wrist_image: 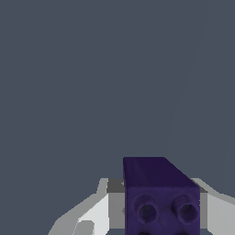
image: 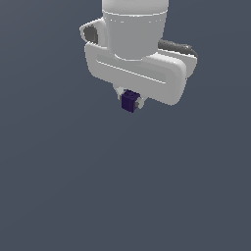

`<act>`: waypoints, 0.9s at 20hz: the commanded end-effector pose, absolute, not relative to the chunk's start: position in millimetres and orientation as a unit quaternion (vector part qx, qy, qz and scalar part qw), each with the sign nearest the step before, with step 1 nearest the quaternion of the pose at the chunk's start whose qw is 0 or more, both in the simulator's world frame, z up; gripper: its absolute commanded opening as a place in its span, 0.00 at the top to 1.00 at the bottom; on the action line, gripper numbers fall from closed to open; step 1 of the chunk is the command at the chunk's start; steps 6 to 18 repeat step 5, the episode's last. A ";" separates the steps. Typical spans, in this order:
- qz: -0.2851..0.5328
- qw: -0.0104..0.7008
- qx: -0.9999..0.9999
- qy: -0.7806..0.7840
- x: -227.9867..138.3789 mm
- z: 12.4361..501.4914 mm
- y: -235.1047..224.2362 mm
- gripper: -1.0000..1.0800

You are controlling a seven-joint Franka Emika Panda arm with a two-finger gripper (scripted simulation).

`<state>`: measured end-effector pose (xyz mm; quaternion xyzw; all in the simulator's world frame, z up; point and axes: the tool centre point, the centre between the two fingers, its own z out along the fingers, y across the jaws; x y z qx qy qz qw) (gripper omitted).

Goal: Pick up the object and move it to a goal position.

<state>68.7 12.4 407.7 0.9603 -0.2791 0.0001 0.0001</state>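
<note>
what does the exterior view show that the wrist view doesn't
Only the exterior view shows the white arm body above the end effector and how small the dark purple cube is against it.

Only the wrist view shows round sockets on one face of the cube, seen close up, and the inner side of a white finger.

Both show the cube held between the fingers against a plain grey-blue background, with no goal marker to be seen.
</note>
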 end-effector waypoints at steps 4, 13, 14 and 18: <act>0.000 0.000 0.960 -0.279 70.9 412.8 12.0 1.00; 0.000 0.000 0.960 -0.279 71.0 412.9 12.0 1.00; 0.000 0.000 0.960 -0.279 71.0 412.9 12.0 1.00; 0.000 0.000 0.960 -0.279 71.0 412.9 12.0 1.00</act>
